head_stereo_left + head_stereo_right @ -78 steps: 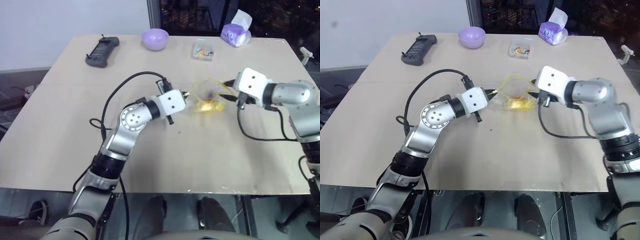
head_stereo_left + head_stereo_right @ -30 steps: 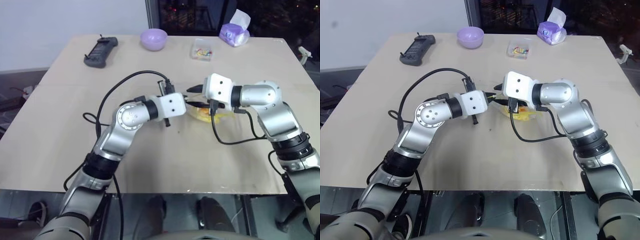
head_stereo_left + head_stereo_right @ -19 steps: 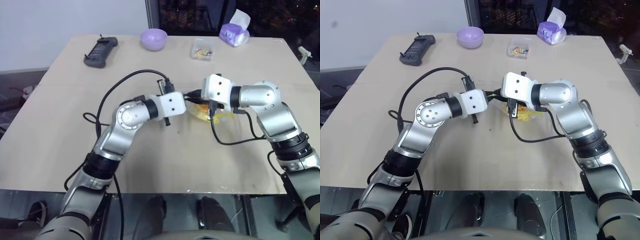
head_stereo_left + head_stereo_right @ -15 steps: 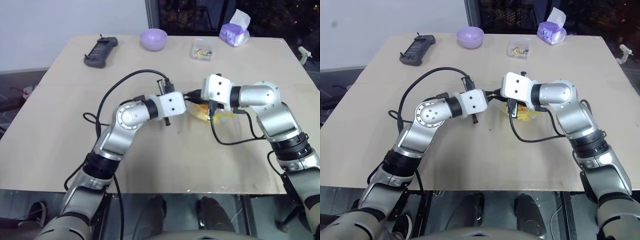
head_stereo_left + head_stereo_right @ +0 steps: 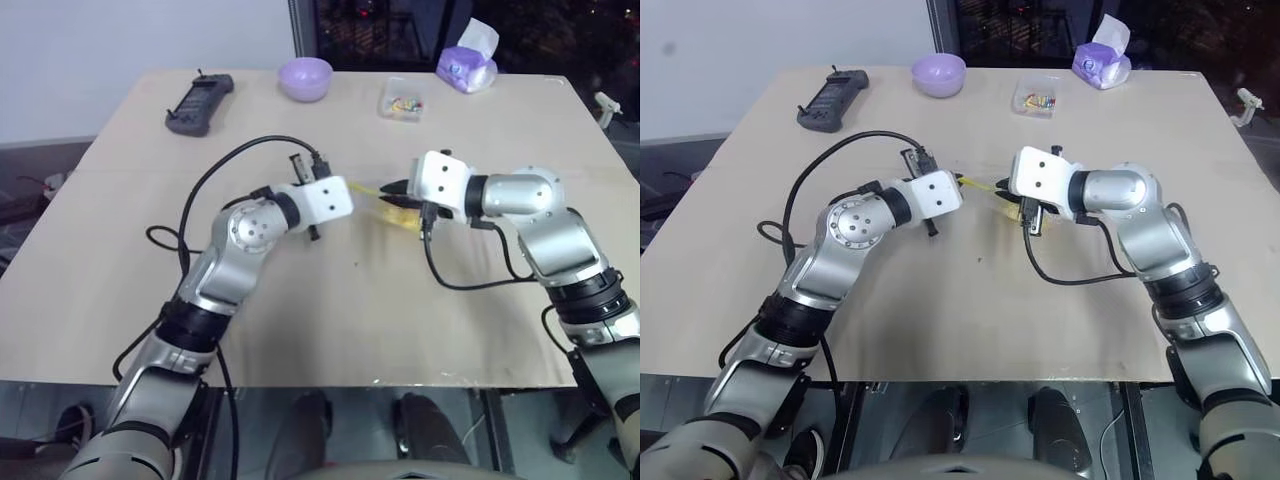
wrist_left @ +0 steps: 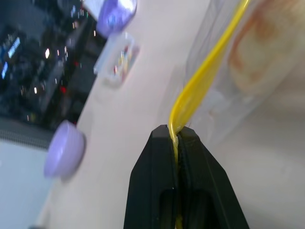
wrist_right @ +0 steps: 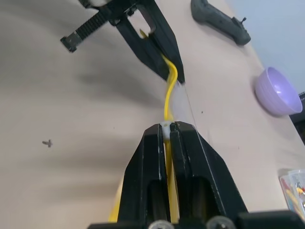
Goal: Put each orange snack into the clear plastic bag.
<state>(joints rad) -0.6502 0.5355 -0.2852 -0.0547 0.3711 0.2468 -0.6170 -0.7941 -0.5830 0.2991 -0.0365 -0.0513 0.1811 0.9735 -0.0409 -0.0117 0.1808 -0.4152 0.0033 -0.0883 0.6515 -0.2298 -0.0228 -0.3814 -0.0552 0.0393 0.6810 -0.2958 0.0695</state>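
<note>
The clear plastic bag [image 5: 386,207] hangs stretched between my two grippers above the middle of the table, its yellow strip [image 6: 206,78] pulled taut. My left gripper [image 6: 175,131] is shut on one end of that strip. My right gripper [image 7: 167,127] is shut on the strip a short way along, facing the left gripper [image 7: 175,76]. An orange snack [image 6: 256,48] shows blurred through the bag's clear wall, inside the bag, below the strip. In the left eye view the left gripper [image 5: 357,189] and right gripper [image 5: 393,190] sit close together.
At the table's far edge stand a lilac bowl [image 5: 305,76], a small clear box [image 5: 403,100] with colourful bits and a purple tissue pack [image 5: 467,66]. A dark handheld controller [image 5: 198,103] lies at the far left. Black cables loop beside both arms.
My right gripper has shut on the bag's yellow strip. My left gripper has drawn away to the left with its end, stretching the strip between them.
</note>
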